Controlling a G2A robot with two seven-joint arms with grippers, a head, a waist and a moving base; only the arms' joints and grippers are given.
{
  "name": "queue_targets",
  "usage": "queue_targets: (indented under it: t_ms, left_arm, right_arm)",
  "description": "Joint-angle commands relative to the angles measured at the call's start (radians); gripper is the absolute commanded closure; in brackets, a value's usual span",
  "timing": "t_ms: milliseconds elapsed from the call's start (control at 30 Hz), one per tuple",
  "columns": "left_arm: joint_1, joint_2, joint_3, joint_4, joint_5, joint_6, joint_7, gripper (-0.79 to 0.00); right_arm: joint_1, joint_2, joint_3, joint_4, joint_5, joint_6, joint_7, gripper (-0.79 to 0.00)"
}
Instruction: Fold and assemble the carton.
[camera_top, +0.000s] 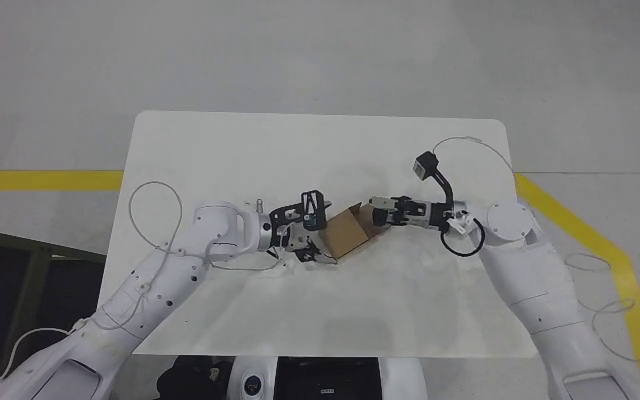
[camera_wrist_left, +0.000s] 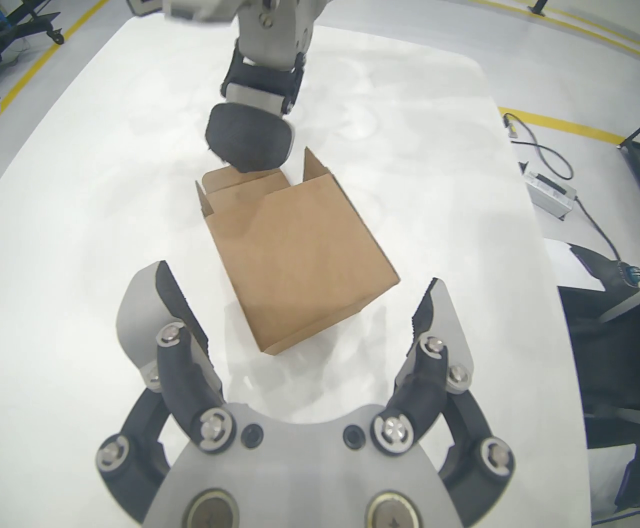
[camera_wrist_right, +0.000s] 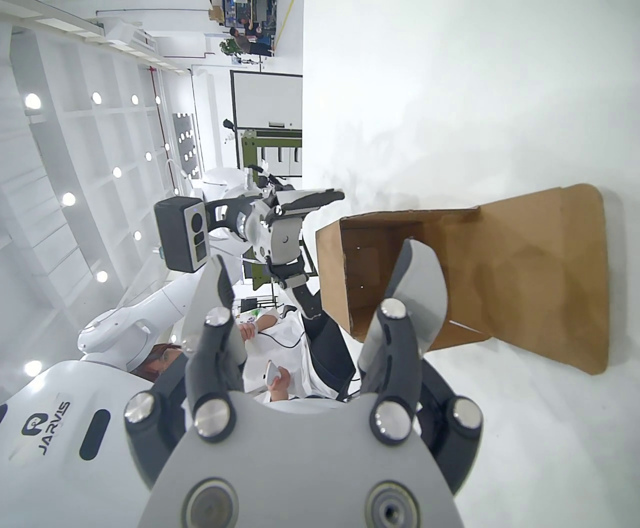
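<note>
**Carton (camera_top: 345, 230) lying between my two open tools**

My left tool (camera_wrist_left: 292, 300) is spread wide. Its fingers (camera_wrist_left: 145, 305) flank the carton's near end, each a little apart from the cardboard. My right tool (camera_wrist_right: 315, 260) is open as well: one finger sits at the carton's open mouth and the other is well outside it. The brown carton lies on its side near the middle of the white counter (camera_top: 300, 140). Its long axis runs from one tool to the other, and the open end with its loose flaps points toward the right tool. My arms reach inward from opposite sides, low over the counter, the wrists facing each other across the carton.
</note>
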Motion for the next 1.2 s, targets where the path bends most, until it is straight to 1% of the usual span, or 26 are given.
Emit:
queue_targets:
  t_ms: [0, 233, 333, 500, 600, 733, 833, 933, 1000, 1167]
  left_arm:
    - [0.004, -0.003, 0.000, -0.004, 0.005, 0.017, 0.001, -0.785]
    - [0.007, -0.017, 0.017, -0.006, -0.004, 0.023, -0.006, -0.785]
    - [-0.001, -0.022, 0.015, 0.008, 0.016, 0.046, -0.018, -0.785]
    - [-0.014, -0.024, -0.004, 0.027, 0.083, 0.091, -0.038, -0.785]
    - [-0.017, -0.021, -0.033, 0.034, 0.080, 0.091, -0.023, -0.785]
    - [-0.014, -0.015, -0.061, 0.033, 0.081, 0.042, 0.003, -0.785]
    - [-0.033, -0.013, -0.060, 0.036, 0.111, -0.066, 0.044, -0.785]
    - [-0.061, -0.019, -0.042, 0.064, 0.158, -0.143, 0.094, -0.785]
    - [-0.087, -0.027, -0.024, 0.096, 0.209, -0.149, 0.110, -0.785]
    - [-0.147, -0.055, 0.015, 0.186, 0.214, -0.159, 0.195, -0.785]
  right_arm:
    - [-0.012, 0.007, 0.025, -0.014, 0.000, -0.002, 0.005, -0.785]
    - [-0.049, 0.026, 0.096, -0.069, 0.020, -0.008, 0.022, -0.785]
    - [-0.063, 0.031, 0.114, -0.091, 0.030, -0.009, 0.026, -0.785]
    - [-0.077, 0.037, 0.130, -0.116, 0.036, -0.006, 0.029, -0.785]
    - [-0.082, 0.038, 0.134, -0.124, 0.045, -0.008, 0.030, -0.785]
    - [-0.083, 0.039, 0.129, -0.129, 0.056, -0.010, 0.041, -0.785]
    - [-0.081, 0.038, 0.122, -0.119, 0.067, -0.013, 0.052, -0.785]
    - [-0.079, 0.039, 0.119, -0.113, 0.075, -0.016, 0.068, -0.785]
    - [-0.079, 0.041, 0.119, -0.117, 0.082, -0.008, 0.096, -0.785]
    - [-0.096, 0.053, 0.137, -0.165, 0.086, 0.009, 0.192, -0.785]
